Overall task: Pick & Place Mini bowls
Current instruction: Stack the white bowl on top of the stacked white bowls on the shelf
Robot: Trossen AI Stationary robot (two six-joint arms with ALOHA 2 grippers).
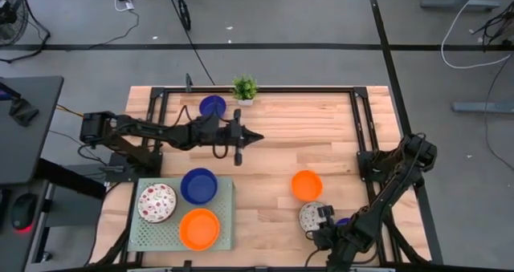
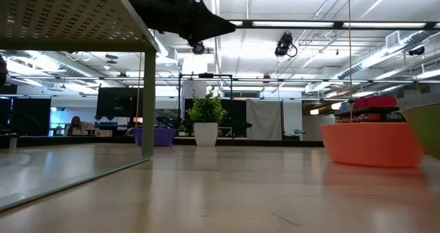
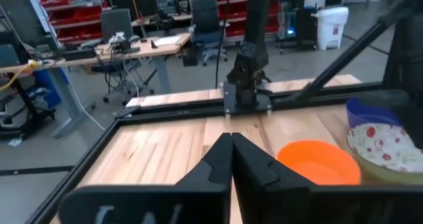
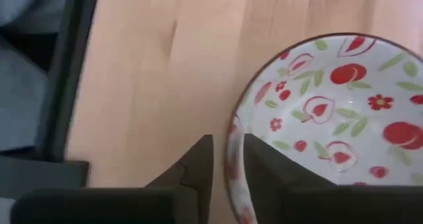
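Right gripper (image 4: 228, 159) is seen straddling the rim of a white bowl (image 4: 324, 112) (red fruit and green leaf print), one finger inside, one outside, at the table's near right edge. It sits upright, mouth up; being round, no long axis is shown. Left gripper (image 1: 255, 136) is clenched shut, held above mid-table.

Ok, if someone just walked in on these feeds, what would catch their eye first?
Probably the pale green tray at the table's front left, holding a red-patterned white bowl, a blue bowl and an orange bowl. Next, the right gripper at the front right, its fingers straddling the rim of another patterned bowl, beside a loose orange bowl. The left gripper hangs shut and empty over mid-table.
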